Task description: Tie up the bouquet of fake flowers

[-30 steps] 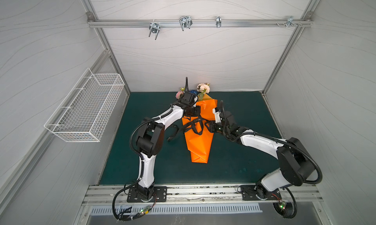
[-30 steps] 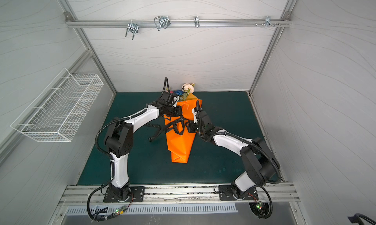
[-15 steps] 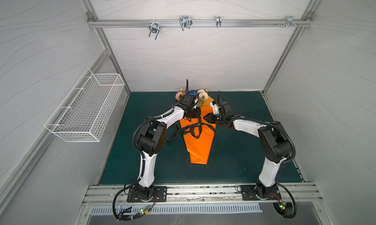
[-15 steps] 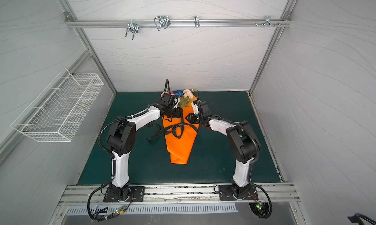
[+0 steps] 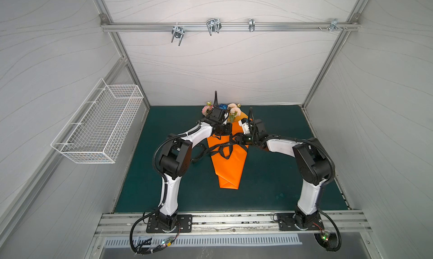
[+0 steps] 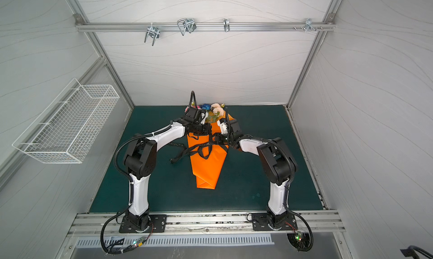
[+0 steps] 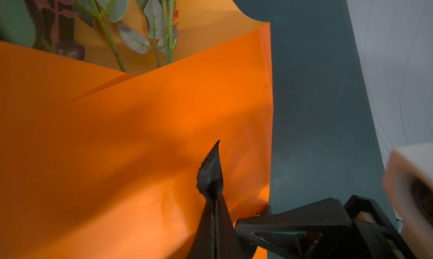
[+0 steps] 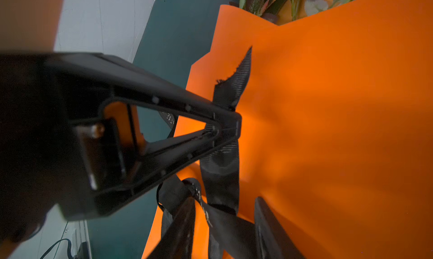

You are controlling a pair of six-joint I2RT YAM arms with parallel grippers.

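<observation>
The bouquet of fake flowers [image 5: 232, 109] [image 6: 215, 108] lies at the back of the mat, its stems wrapped in a folded orange paper cone [image 5: 229, 166]. A black printed ribbon [image 5: 222, 147] crosses the cone and is looped in a knot. My left gripper [image 5: 230, 131] [image 7: 214, 199] is shut on a ribbon end [image 7: 210, 173] above the paper. In the right wrist view the left gripper [image 8: 234, 126] pinches that strand. My right gripper [image 5: 236, 138] [image 8: 225, 201] sits right beside it, jaws apart, with a ribbon strand [image 8: 222, 225] running between its fingers [image 8: 180, 227].
A loose ribbon tail [image 5: 199, 154] trails on the green mat [image 5: 281, 175] left of the cone. A white wire basket [image 5: 100, 126] hangs on the left wall. A metal rail with hooks [image 5: 213, 28] runs along the back wall overhead.
The right arm has shifted a little and come lower, keeping its gripper beside the left gripper at the ribbon. Its jaws widened a little. The left gripper stays shut on the ribbon end.
</observation>
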